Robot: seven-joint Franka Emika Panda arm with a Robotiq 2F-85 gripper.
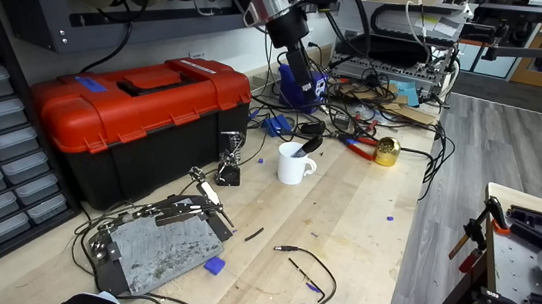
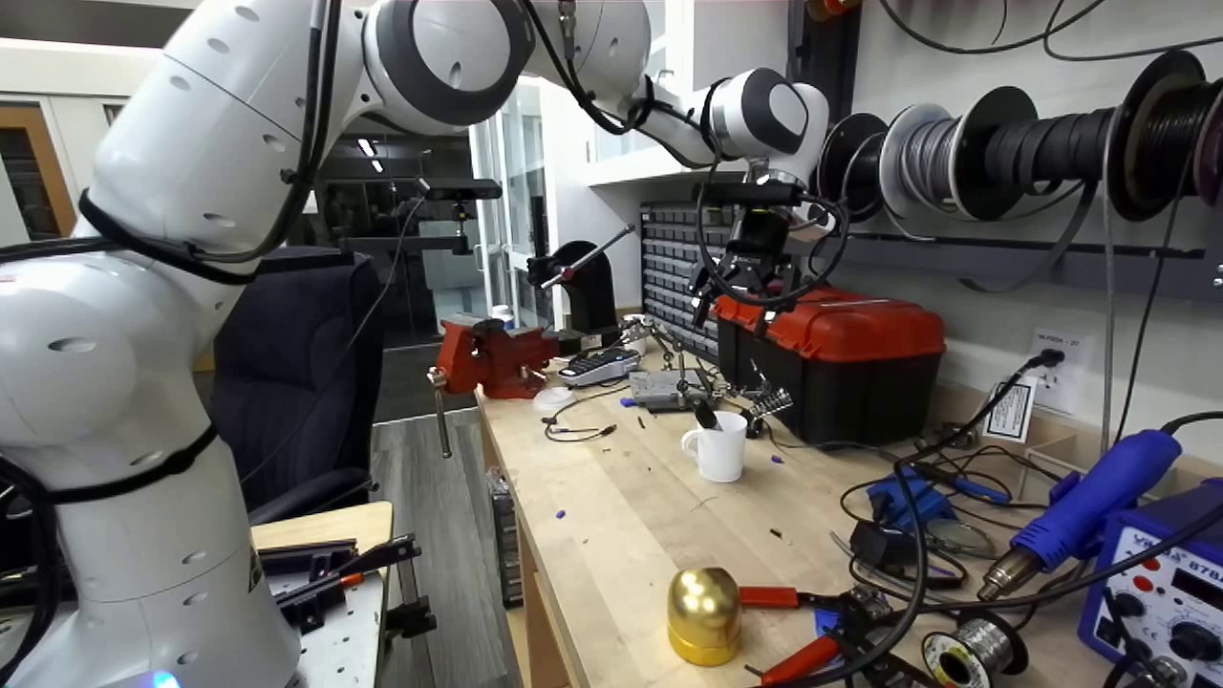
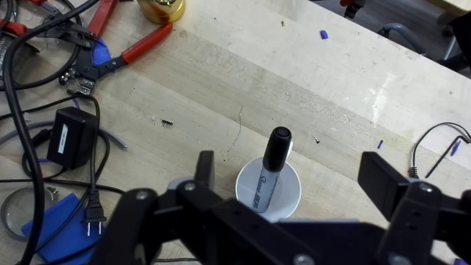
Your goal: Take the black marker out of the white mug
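Benchtop (image 2: 626,521): the mug (image 2: 723,455) seemingly half-hides the marker (image 2: 706,415).

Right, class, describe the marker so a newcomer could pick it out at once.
Find the red-lidded toolbox on the wooden bench. Near it stands a white mug. The marker leans inside, black cap uppermost on a pale, lettered barrel; it is straight, unlike the curling black cables.

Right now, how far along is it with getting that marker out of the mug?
Looks done: the pincer hangs open above the white mug. In hand: nothing gripped; the marker leans in the mug, untouched. Left, I'd guess: lowering, gripping the marker and lifting it clear.
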